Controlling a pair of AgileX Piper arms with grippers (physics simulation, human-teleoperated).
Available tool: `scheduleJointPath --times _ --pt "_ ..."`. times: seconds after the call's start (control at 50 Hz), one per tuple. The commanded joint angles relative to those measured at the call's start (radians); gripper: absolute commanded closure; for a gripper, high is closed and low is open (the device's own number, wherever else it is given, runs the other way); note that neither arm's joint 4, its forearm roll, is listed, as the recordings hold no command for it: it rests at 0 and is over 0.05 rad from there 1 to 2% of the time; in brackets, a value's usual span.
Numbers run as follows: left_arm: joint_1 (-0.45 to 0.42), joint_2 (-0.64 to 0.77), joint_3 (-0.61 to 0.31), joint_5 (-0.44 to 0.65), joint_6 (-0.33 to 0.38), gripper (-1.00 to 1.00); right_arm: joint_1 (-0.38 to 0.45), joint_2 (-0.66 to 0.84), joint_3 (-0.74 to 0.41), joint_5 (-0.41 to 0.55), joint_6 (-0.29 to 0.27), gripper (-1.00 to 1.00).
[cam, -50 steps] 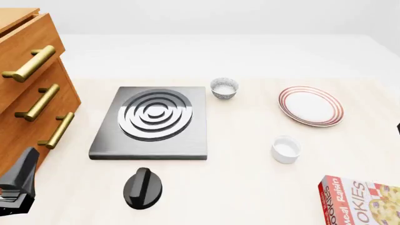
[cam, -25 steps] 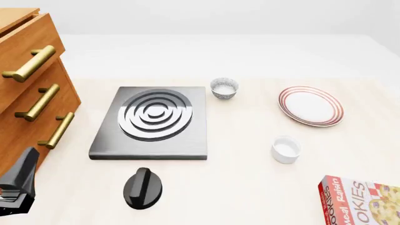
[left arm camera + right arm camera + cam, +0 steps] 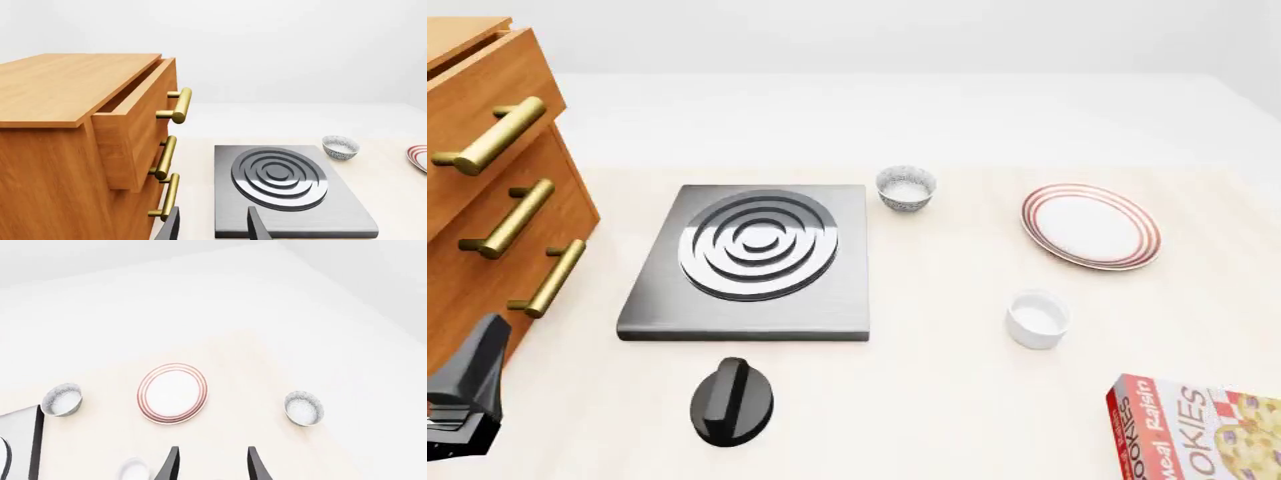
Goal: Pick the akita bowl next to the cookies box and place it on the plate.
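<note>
- Left gripper: fingers spread, nothing between them. It sits low at the near left corner of the table, beside the wooden drawer cabinet.
- Right gripper: fingers spread and empty. It is out of the front view. Its own camera looks down on the plate from above.
- Plate: right side of the table, nothing on it.
- Two akita bowls show in the right wrist view, one on either side of the plate.
- Akita bowl: upright and empty, near the table edge, on the far side of the plate from the stove slab. It is outside the front view's frame. That view does not include the box, so I cannot confirm how near the two are.
- Second akita bowl: upright, just off the far right corner of the grey stove slab, well apart from the box.
- Cookies box: lying flat at the near right corner, cut off by the frame.
- Plain white cup: between the plate and the box, touching neither.
- Black knob: on the table, just in front of the slab.
</note>
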Motion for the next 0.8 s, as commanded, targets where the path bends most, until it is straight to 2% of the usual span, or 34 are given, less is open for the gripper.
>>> scheduleJointPath --times 0.02,0.22,0.3,0.36,0.48,0.8 --pt "0.0 0.0 0.0 0.0 0.0 -1.0 -0.088 0.135 -0.064 0.009 0.013 -1.0" --pt "0.0 0.0 0.0 0.0 0.0 -1.0 -0.149 0.23 -0.112 0.005 0.008 -1.0" --pt "0.0 0.0 0.0 0.0 0.0 -1.0 -0.149 0.23 -0.112 0.005 0.008 -1.0" --pt "0.0 0.0 0.0 0.0 0.0 -1.0 -0.203 0.317 -0.141 -0.006 0.004 -1.0" --pt "0.0 0.0 0.0 0.0 0.0 -1.0 -0.223 0.367 -0.163 -0.009 0.003 -1.0" --pt "0.0 0.0 0.0 0.0 0.0 -1.0 -0.337 0.561 -0.234 -0.032 -0.044 -1.0"
